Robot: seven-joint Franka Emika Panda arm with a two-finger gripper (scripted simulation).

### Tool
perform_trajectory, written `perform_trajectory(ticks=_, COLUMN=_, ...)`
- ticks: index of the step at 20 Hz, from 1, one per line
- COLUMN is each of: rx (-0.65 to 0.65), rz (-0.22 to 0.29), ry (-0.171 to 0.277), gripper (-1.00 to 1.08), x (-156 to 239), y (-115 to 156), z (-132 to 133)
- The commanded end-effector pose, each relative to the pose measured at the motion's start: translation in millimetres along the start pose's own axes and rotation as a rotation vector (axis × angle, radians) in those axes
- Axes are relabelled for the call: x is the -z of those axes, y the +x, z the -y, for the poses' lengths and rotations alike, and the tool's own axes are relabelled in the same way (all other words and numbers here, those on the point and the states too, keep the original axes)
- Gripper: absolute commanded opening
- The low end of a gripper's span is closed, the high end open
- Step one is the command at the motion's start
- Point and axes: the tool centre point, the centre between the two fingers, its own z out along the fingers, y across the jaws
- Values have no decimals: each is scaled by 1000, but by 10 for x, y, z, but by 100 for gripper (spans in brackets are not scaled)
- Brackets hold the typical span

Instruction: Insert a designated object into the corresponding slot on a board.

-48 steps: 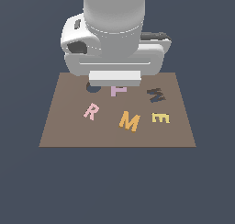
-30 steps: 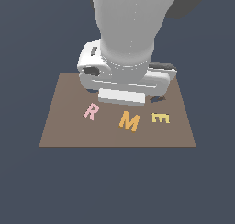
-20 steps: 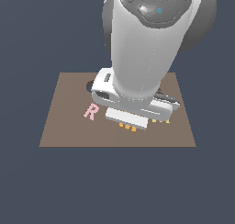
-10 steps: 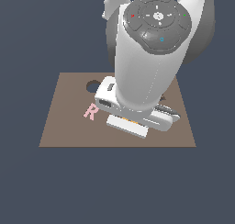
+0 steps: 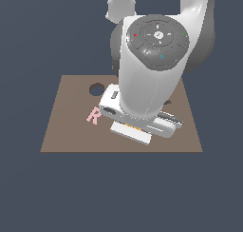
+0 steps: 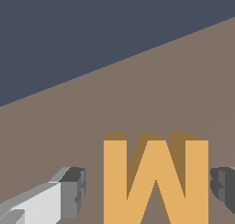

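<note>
In the wrist view the orange "M" block (image 6: pixel 156 177) lies flat on the brown board (image 6: pixel 137 94), seen upside down. My gripper (image 6: pixel 148 187) is open and straddles it, with one fingertip (image 6: pixel 73 191) a small gap from one side and the other (image 6: pixel 223 184) close to the other side. In the exterior view the arm and hand (image 5: pixel 142 121) cover most of the block, and only a strip of its orange shows at the hand. The M-shaped slot is hidden behind the arm.
A pink "R" (image 5: pixel 94 115) lies on the board at the exterior view's left of the hand. A round dark hole (image 5: pixel 96 89) is behind it. The yellow "E" is hidden by the arm.
The arm has swung forward and down from the back of the board to over the orange "M". It now hides most of the "M", the "E" and the dark slot.
</note>
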Motion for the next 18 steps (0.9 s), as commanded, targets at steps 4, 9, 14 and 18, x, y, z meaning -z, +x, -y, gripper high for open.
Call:
perform_trajectory(ticks=4, rx=-1, rz=-1, ry=0, gripper=-100, x=-32, y=4, z=-1)
perform_trajectory(ticks=9, rx=-1, rz=-1, ry=0, gripper=-100, x=-32, y=4, z=-1)
perform_trajectory(ticks=14, rx=0, rz=-1, ry=1, gripper=-100, x=-25, y=4, z=4)
perform_trajectory(ticks=18, rx=21, rz=-1, ry=1, gripper=-100, x=-24, y=3, z=22)
